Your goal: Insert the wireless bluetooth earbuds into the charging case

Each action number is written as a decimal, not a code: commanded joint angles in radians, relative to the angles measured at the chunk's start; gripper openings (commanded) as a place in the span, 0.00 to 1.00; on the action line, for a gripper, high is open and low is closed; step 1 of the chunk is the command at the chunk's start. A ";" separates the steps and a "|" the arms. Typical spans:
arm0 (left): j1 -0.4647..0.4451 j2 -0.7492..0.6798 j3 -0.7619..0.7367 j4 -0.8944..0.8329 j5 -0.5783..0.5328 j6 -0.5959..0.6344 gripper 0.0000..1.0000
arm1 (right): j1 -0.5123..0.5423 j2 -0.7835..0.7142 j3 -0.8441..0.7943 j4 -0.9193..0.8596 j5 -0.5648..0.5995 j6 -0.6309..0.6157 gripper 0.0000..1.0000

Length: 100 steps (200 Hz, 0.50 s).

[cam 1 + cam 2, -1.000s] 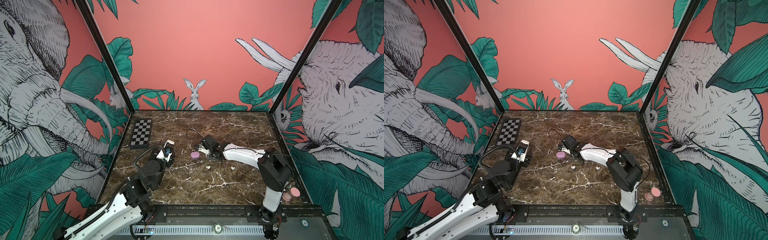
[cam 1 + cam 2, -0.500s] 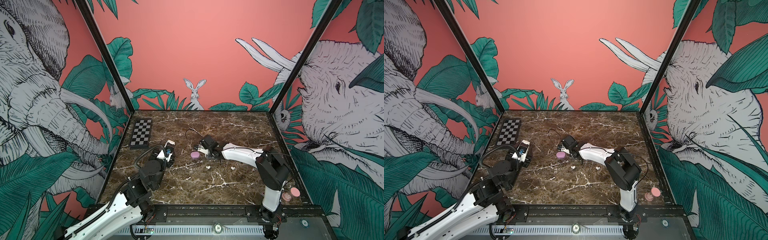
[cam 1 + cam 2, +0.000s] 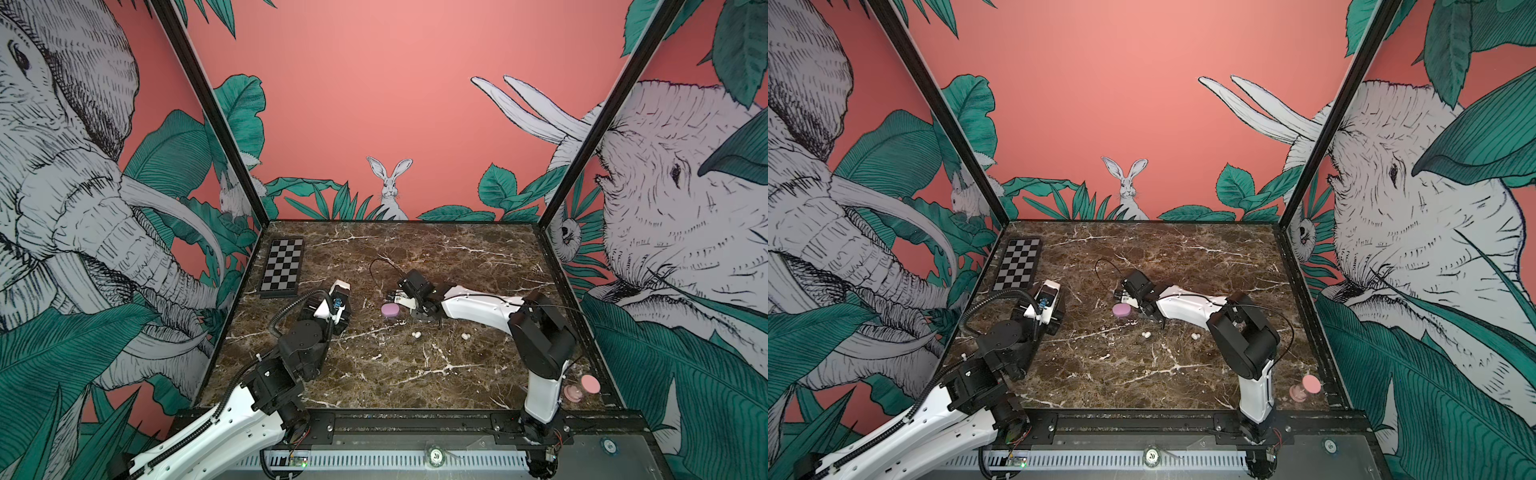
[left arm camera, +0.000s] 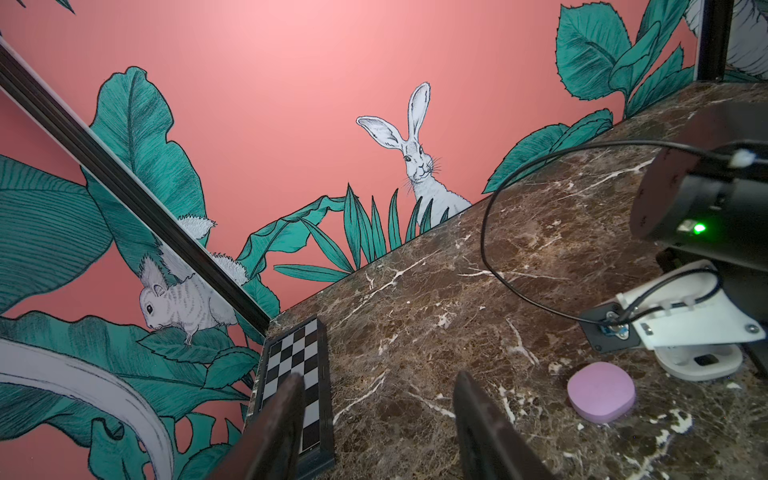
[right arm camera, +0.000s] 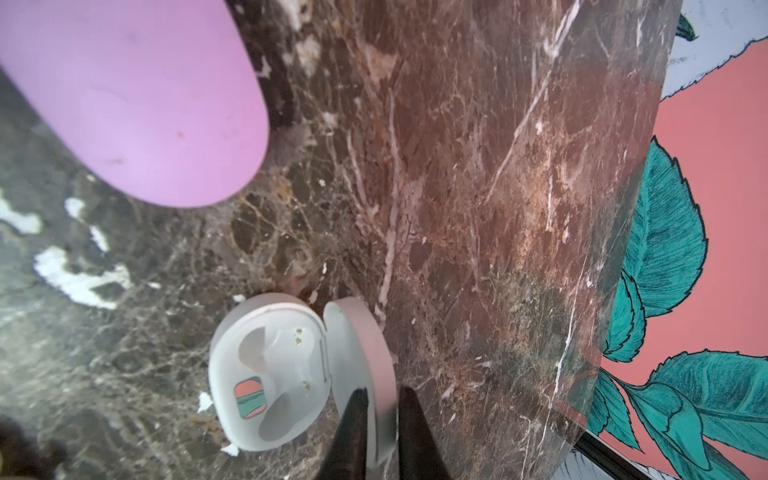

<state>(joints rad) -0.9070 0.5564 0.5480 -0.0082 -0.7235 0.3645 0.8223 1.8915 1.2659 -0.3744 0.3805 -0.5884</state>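
Note:
An open white charging case [image 5: 270, 374] lies on the marble with both wells empty. My right gripper [image 5: 384, 392] is opening around its raised lid [image 5: 365, 345], one finger on each side. Close beside it sits a closed lilac case [image 3: 390, 310] [image 3: 1122, 310] [image 4: 601, 392] [image 5: 137, 95]. Two white earbuds lie loose on the table in both top views, one [image 3: 416, 334] [image 3: 1145, 334] near the lilac case, the other [image 3: 466, 336] [image 3: 1195, 336] under the right forearm. My left gripper [image 4: 379, 376] stands open and empty, left of the lilac case.
A small chessboard [image 3: 282, 272] [image 4: 295, 374] lies at the back left by the wall. An open pink case [image 3: 582, 388] sits at the front right corner. A thin black cable [image 3: 380, 266] loops from the right wrist.
The right arm's elbow has drifted slightly to the left while its gripper stays at the white case. The left arm has not moved.

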 commanded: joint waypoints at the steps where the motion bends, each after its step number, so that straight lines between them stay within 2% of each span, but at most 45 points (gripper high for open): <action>1: 0.003 -0.002 -0.010 0.024 -0.013 0.011 0.58 | 0.006 0.014 0.021 -0.007 -0.004 0.002 0.18; 100: 0.003 -0.001 -0.010 0.025 -0.013 0.013 0.59 | 0.022 -0.008 0.039 -0.017 0.020 -0.001 0.21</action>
<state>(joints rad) -0.9070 0.5564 0.5476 -0.0082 -0.7235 0.3676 0.8295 1.8954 1.2762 -0.3794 0.3859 -0.5884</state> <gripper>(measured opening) 0.585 0.209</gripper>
